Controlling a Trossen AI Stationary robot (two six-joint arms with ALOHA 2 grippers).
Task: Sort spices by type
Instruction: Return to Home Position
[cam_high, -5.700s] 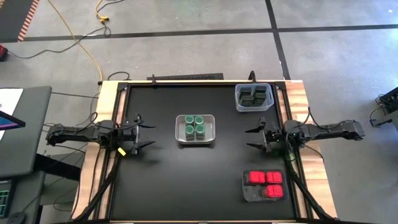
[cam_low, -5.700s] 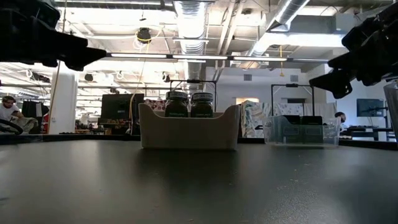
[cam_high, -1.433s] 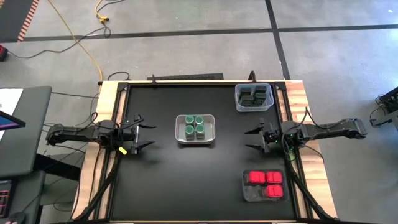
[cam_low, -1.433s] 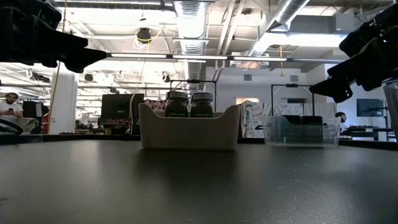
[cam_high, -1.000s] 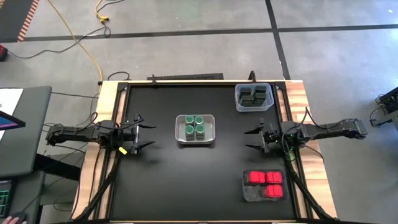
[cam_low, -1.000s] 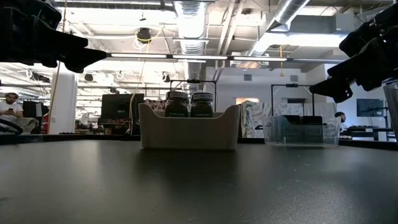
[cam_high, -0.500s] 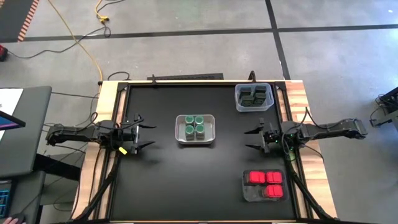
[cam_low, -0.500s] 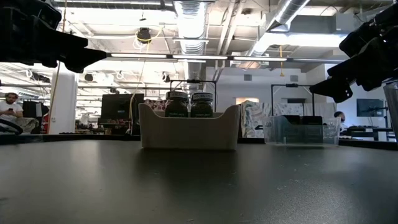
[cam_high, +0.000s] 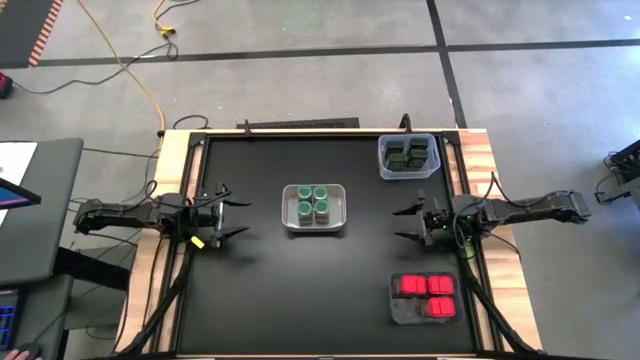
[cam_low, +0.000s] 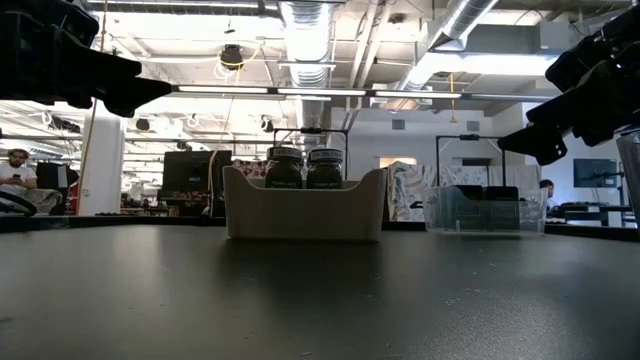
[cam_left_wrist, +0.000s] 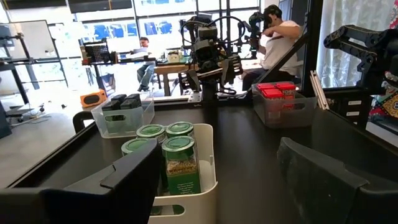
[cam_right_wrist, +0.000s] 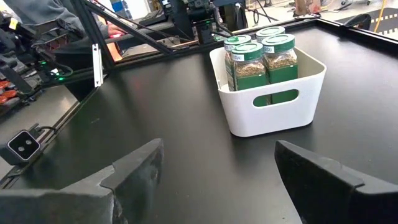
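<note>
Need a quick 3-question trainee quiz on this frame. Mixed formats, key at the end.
1. How many jars stand in the white bin?
2. The red boxes lie in: A) the white bin B) the clear bin C) the grey bin.
3. True or false: the left gripper is shut on a jar.
Key: 1. Four. 2. B. 3. False: it is open and empty, like the right gripper.
</note>
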